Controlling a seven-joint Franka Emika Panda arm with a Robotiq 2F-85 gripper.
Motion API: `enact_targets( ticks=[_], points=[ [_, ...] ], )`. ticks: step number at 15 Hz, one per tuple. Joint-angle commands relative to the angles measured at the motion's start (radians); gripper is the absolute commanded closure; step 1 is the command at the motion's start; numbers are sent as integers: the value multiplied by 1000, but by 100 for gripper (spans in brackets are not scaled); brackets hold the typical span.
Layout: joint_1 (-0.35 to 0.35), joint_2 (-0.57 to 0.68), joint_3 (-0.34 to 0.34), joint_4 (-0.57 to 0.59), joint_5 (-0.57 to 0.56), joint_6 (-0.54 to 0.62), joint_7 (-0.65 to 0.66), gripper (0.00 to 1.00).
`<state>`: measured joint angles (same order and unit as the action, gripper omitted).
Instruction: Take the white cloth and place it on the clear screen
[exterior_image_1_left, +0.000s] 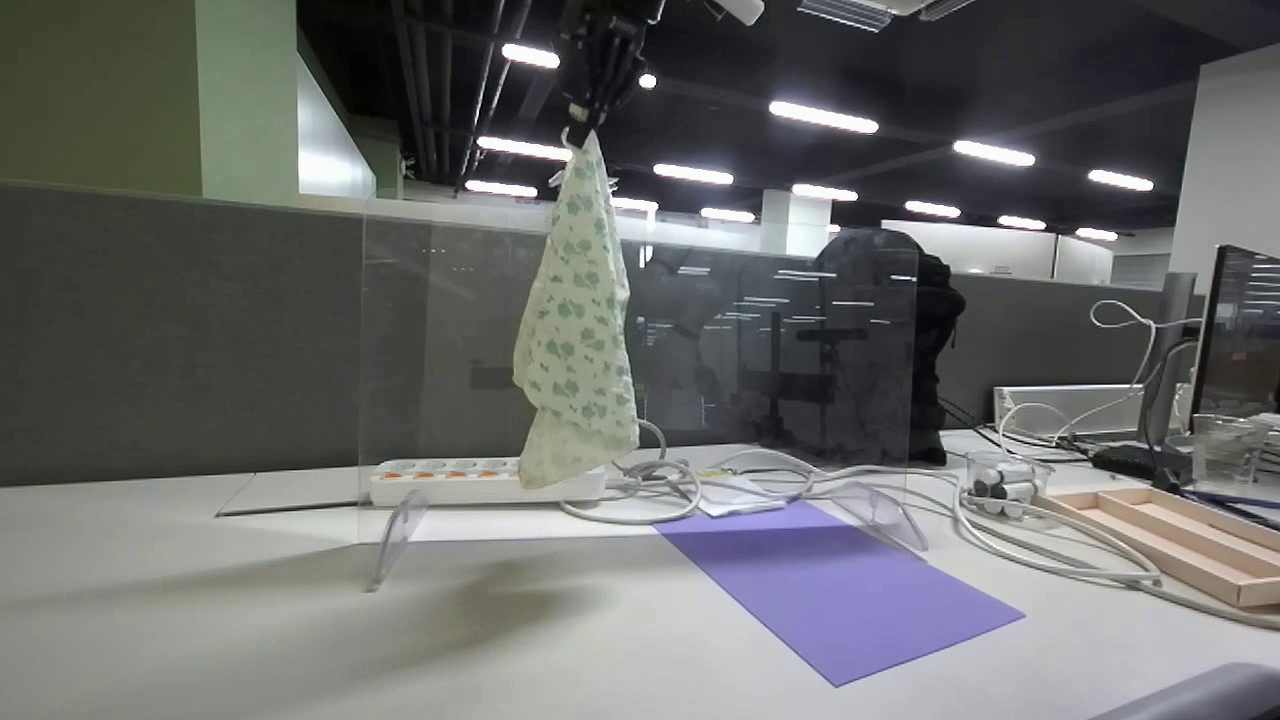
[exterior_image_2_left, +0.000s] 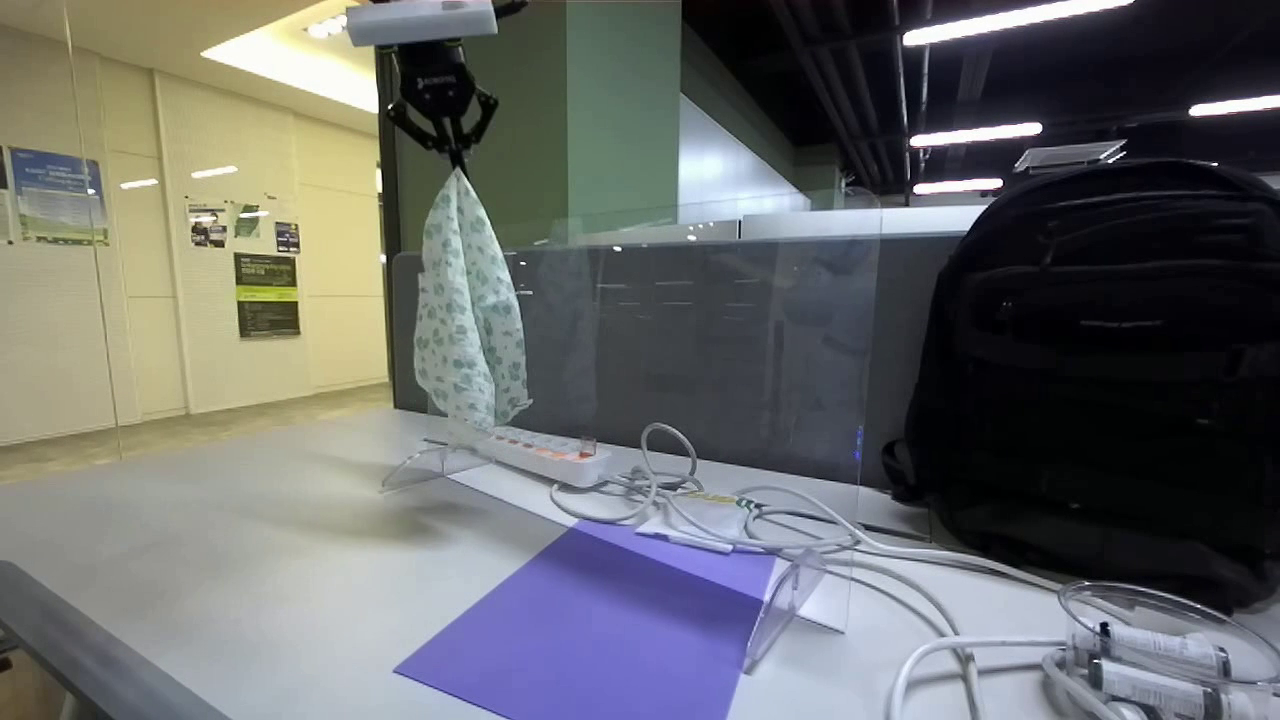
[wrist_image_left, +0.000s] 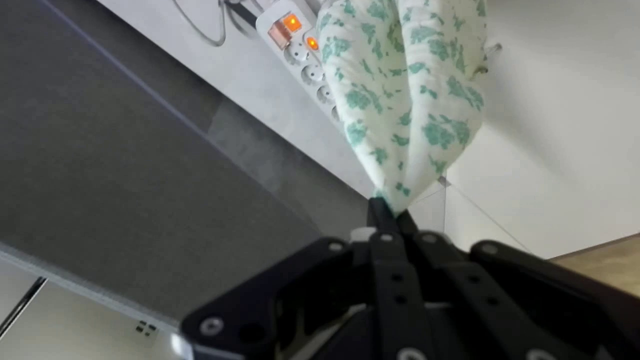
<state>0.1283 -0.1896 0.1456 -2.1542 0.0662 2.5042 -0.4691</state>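
The white cloth with green speckles (exterior_image_1_left: 577, 330) hangs loosely from my gripper (exterior_image_1_left: 580, 135), pinched at one corner. It also hangs in an exterior view (exterior_image_2_left: 468, 310), and the wrist view shows its folds (wrist_image_left: 405, 90) spreading beyond the fingertips. My gripper is shut on the cloth in the wrist view (wrist_image_left: 392, 212), and it shows high up in an exterior view (exterior_image_2_left: 458, 162). The clear screen (exterior_image_1_left: 720, 350) stands upright on the table on clear feet; it also shows in an exterior view (exterior_image_2_left: 720, 330). The gripper is above the screen's top edge. I cannot tell whether the cloth touches the screen.
A white power strip (exterior_image_1_left: 450, 484) and looped cables (exterior_image_1_left: 690, 490) lie behind the screen. A purple sheet (exterior_image_1_left: 840, 590) lies partly under it. A black backpack (exterior_image_2_left: 1110, 380), a grey partition (exterior_image_1_left: 180, 340), a pink tray (exterior_image_1_left: 1180, 540) and a cup of small bottles (exterior_image_2_left: 1150, 650) are around.
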Motion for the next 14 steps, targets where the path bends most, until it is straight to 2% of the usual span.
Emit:
enact_targets(
  ticks=[1,7,8,9,14],
  points=[
    [-3,-37,0,47,-79,64,152,100],
    [-73,-25,3,140,-243,166,367,100],
    [-72,-10,-5,150,-240,150,357,100],
    [-48,-45,-13,107,-215,153,311,98],
    [-62,-12,-18,129,-216,152,334,100]
  ],
)
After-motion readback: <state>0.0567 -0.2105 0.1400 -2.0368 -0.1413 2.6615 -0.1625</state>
